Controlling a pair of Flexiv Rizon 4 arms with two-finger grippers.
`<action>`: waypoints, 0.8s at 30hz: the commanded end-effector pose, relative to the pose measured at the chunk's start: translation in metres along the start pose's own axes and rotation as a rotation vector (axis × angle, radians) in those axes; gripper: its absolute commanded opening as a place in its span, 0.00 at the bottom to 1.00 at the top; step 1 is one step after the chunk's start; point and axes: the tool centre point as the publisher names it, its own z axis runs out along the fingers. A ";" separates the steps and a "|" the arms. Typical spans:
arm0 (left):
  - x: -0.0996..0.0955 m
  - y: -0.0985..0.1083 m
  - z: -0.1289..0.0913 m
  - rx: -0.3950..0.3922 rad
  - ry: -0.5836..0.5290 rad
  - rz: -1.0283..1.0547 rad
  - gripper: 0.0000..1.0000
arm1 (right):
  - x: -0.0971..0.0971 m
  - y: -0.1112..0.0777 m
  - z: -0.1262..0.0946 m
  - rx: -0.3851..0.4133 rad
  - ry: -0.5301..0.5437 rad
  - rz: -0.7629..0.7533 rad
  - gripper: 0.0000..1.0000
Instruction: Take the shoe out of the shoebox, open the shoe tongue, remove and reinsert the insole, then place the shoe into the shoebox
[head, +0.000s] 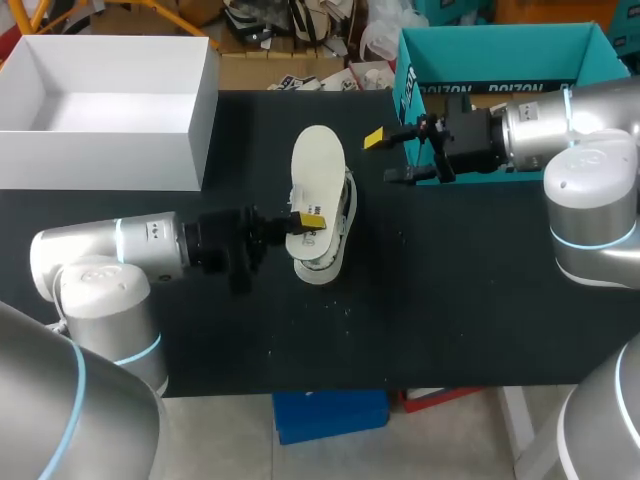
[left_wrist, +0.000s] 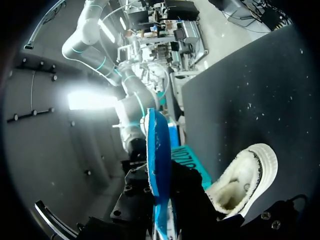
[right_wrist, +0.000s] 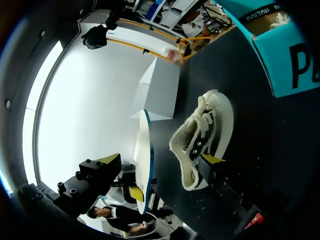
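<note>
Two arms share the job here, and only one has anything in hand: the left gripper (head: 305, 218) is clenched on the insole (head: 318, 170), pinching it near its heel end so that the pale sheet stands out over the shoe (head: 335, 242) rather than lying in it. In both wrist views the insole shows edge-on, upright and clear of the shoe's opening, with its blue underside facing the left wrist camera. That suggests it is out of the shoe and held where its long edge can be lined up with the mouth for reinsertion. The shoe stands on its sole on the black table (head: 450, 300), just beside and partly under the insole, its fleecy inside open upward. The right gripper (head: 388, 157) hangs released, fingers spread wide and holding nothing, a little apart from the shoe on its far side. It looks well placed to steady the shoe or hold the tongue back. The white shoebox (head: 190, 130) stands open well off at the table's far left corner, and a teal box (head: 420, 60) sits behind the right arm. I cannot tell which of the two is meant to receive the shoe
</note>
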 end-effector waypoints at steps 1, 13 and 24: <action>0.000 -0.002 0.001 -0.007 0.002 0.003 0.00 | 0.007 -0.007 0.012 0.017 0.073 -0.029 1.00; 0.000 -0.002 0.001 -0.007 0.002 0.003 0.00 | 0.019 -0.041 0.043 0.028 0.184 -0.031 1.00; 0.000 -0.002 0.001 -0.007 0.002 0.003 0.00 | 0.019 -0.043 0.066 0.029 0.205 -0.007 1.00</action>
